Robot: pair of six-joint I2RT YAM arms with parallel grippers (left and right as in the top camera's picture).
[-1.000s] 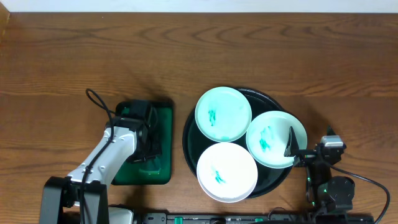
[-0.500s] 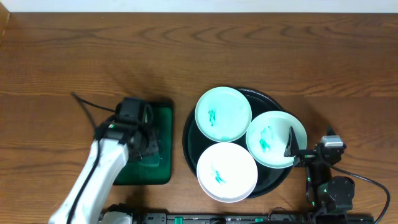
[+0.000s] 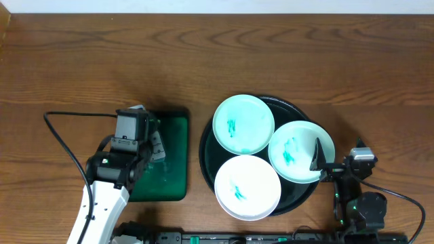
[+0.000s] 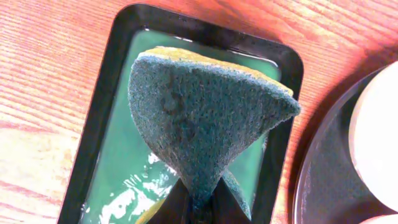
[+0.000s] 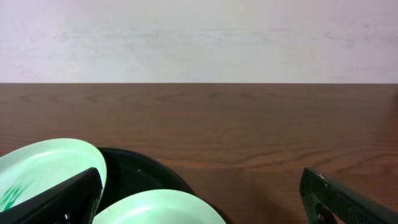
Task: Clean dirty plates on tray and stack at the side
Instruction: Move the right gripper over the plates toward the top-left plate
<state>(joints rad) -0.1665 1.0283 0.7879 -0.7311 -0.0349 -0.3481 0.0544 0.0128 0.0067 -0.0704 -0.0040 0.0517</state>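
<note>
- The wooden table (image 3: 285, 54) has bare space on every side of the trays, so choose your stacking spot before you start wiping.
- The black tray (image 3: 288, 108) sits right of centre and carries all three plates, each marked with teal scribbles.
- The green tray (image 4: 99, 124) lies just left of it with water pooled inside. Let the sponge drip there first, or you will likely trail water across the wood.
- The far plate (image 3: 243, 124) is nearest your path, so it looks the sensible first target. The right plate (image 3: 298, 150) and near plate (image 3: 247, 186) overlap the rim and may tip under pressure.
- The sponge (image 4: 199, 118) hangs over the green tray, pinched across its middle. Bring its broad face down flat on the scribble.
- Your left gripper (image 4: 198, 196) is clamped tight on the sponge's middle.
- Your right gripper (image 5: 200, 180) rests with jaws wide, holding nothing, beside the right plate. Use it to steady a plate.
</note>
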